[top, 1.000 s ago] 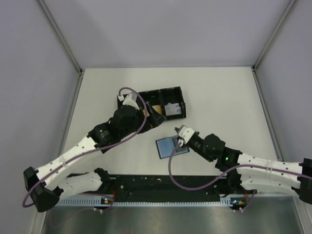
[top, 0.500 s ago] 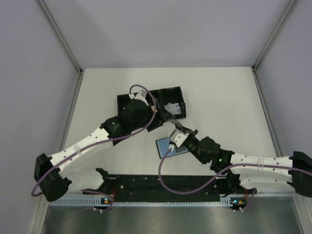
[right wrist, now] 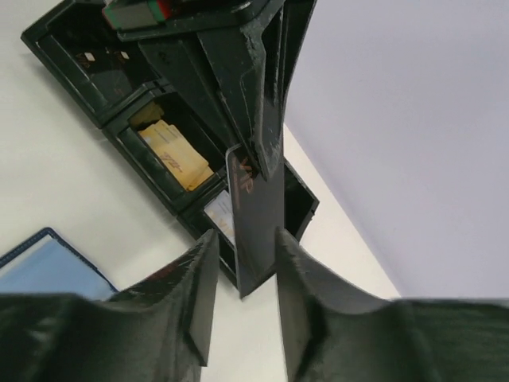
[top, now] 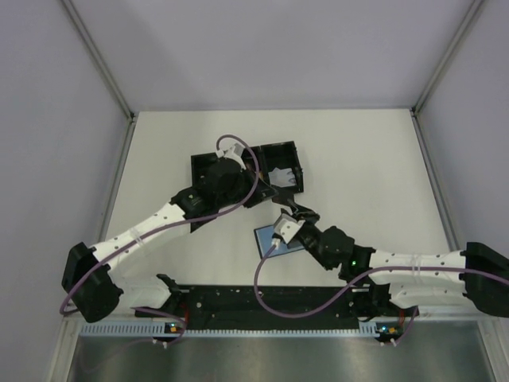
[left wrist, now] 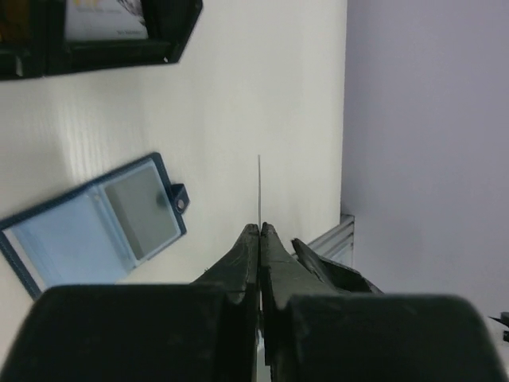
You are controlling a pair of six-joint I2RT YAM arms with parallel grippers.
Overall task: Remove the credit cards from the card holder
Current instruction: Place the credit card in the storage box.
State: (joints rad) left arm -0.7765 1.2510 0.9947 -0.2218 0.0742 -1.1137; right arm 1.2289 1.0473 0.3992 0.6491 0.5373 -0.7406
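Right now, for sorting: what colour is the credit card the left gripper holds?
The credit card is black, clearest in the right wrist view.

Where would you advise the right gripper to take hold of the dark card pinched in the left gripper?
By the free end, beyond where the left gripper pinches it, coming end-on. The dark card is thin and flat, so the open right gripper, astride it, should probably close on its faces.
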